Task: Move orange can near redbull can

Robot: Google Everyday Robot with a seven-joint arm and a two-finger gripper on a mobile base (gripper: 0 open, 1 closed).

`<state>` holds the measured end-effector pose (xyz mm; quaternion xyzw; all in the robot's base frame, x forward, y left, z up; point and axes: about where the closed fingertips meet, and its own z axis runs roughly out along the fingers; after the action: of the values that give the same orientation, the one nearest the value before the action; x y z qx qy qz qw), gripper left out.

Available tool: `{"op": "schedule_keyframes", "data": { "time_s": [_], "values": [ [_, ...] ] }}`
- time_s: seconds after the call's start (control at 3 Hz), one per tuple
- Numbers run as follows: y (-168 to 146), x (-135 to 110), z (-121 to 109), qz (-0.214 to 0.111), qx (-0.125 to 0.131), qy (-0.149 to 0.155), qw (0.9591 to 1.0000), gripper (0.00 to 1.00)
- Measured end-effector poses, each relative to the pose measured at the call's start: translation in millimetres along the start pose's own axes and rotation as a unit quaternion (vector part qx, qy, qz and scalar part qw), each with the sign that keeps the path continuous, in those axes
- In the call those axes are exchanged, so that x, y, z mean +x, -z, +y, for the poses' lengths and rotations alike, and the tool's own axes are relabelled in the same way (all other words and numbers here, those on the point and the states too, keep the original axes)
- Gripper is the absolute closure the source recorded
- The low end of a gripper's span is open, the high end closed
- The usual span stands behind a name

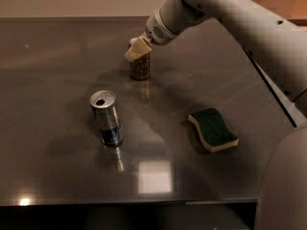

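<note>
The orange can [140,68] stands upright on the dark table [57,56], towards the back middle. It is short and brownish with a pale scribbled logo. My gripper [137,49] is right at the can's top and covers its rim from the upper right. The redbull can [106,118] is a tall slim silver can with a blue lower part and an open silver top. It stands upright nearer the front, below and to the left of the orange can, with a clear gap between them.
A green and yellow sponge [212,129] lies on the table to the right of the redbull can. My white arm [249,28] reaches in from the upper right. The table's front edge [129,202] runs along the bottom.
</note>
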<state>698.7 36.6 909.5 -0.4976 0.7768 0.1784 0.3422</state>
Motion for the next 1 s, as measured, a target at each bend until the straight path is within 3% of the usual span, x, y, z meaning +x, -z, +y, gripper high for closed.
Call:
{"op": "schedule_keyframes", "data": {
  "time_s": [0.33,0.67,1.0],
  "values": [
    [9,1,6,-0.005,-0.006,0.005,1.0,0.64],
    [34,-4,29,-0.02,-0.02,0.033,0.9991,0.88],
    [61,-2,65,-0.023,-0.046,0.082,0.9953,1.0]
  ]
}}
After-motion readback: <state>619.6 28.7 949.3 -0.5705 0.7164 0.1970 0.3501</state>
